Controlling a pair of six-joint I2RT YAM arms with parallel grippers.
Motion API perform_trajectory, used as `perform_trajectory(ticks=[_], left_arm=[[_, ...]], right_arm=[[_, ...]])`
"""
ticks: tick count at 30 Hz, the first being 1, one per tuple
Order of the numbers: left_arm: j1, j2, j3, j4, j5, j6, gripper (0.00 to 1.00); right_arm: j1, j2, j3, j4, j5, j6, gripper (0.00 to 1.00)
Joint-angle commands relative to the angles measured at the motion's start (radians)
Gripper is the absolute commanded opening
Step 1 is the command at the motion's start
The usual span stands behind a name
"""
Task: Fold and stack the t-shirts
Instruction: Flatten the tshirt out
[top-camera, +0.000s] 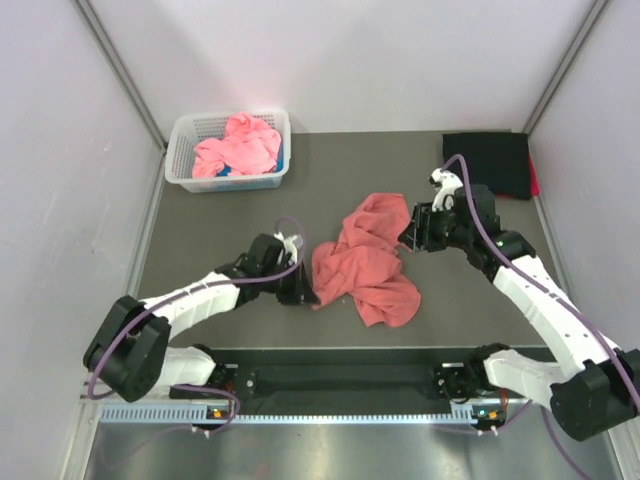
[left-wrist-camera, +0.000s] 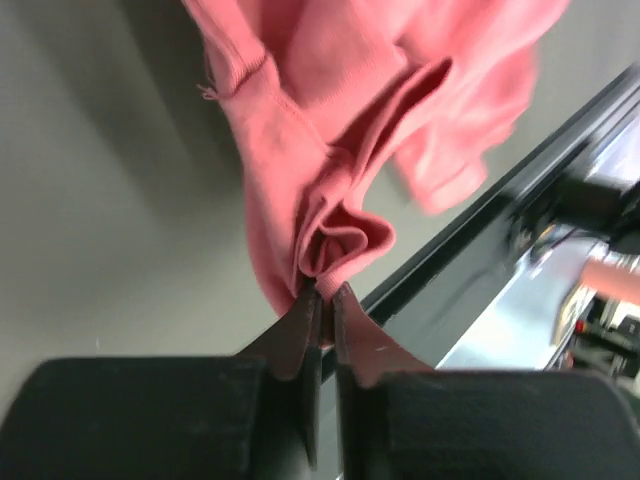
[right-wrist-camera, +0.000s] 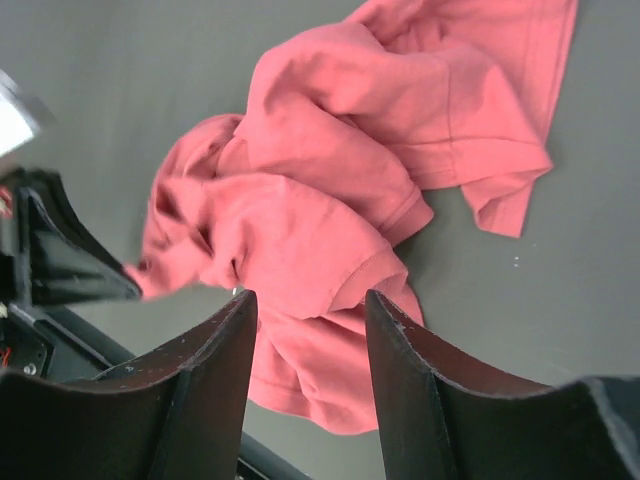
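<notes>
A salmon-red t-shirt (top-camera: 367, 262) lies crumpled in the middle of the table. My left gripper (top-camera: 308, 292) is shut on its left edge; the left wrist view shows the cloth (left-wrist-camera: 330, 160) bunched between the closed fingertips (left-wrist-camera: 326, 292). My right gripper (top-camera: 411, 237) is open and empty, hovering at the shirt's upper right edge; the right wrist view shows the shirt (right-wrist-camera: 330, 200) below the spread fingers (right-wrist-camera: 308, 300). A black t-shirt (top-camera: 488, 163) lies folded at the back right. A pink t-shirt (top-camera: 238, 146) is heaped in the white basket (top-camera: 181, 153).
The white lattice basket stands at the back left, with something blue (top-camera: 281, 159) under the pink cloth. A black rail (top-camera: 340, 378) runs along the near table edge between the arm bases. Pale walls enclose the table on three sides.
</notes>
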Motion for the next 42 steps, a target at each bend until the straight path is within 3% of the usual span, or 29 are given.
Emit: perform_trajectory(ticks=[1,6,8,13,17,25,31,35,42], left_arm=[[-0.023,-0.088,-0.031,0.079,-0.049,-0.055,0.21],[0.002,-0.207,0.028,-0.155,-0.388,-0.088,0.45],[0.069,-0.247,0.036,-0.196,-0.424,-0.108,0.49],[0.333,-0.288,0.056,-0.184,-0.225,-0.083,0.51],[0.385,-0.262,0.083,-0.19,-0.183,-0.033,0.51],[0.408,-0.223,0.037,-0.12,-0.107,-0.051,0.51],[0.408,-0.226,0.021,-0.112,-0.083,-0.054,0.5],[0.408,-0.228,0.014,-0.106,-0.067,-0.06,0.5],[0.408,-0.234,-0.001,-0.108,-0.074,-0.057,0.5]], right_arm=[[0.012,0.067,0.013,0.077,-0.053,0.007,0.48],[0.154,0.244,0.091,0.212,-0.071,-0.057,0.47],[0.223,0.34,0.163,0.205,-0.087,-0.114,0.44],[0.346,0.55,0.342,0.125,-0.058,-0.172,0.37],[0.478,0.555,0.284,0.148,-0.027,-0.226,0.39],[0.529,0.615,0.226,0.174,0.074,-0.081,0.36],[0.55,0.558,0.145,0.211,0.171,-0.093,0.4],[0.55,0.54,0.119,0.234,0.15,-0.136,0.41],[0.55,0.515,0.082,0.298,0.111,-0.13,0.32]])
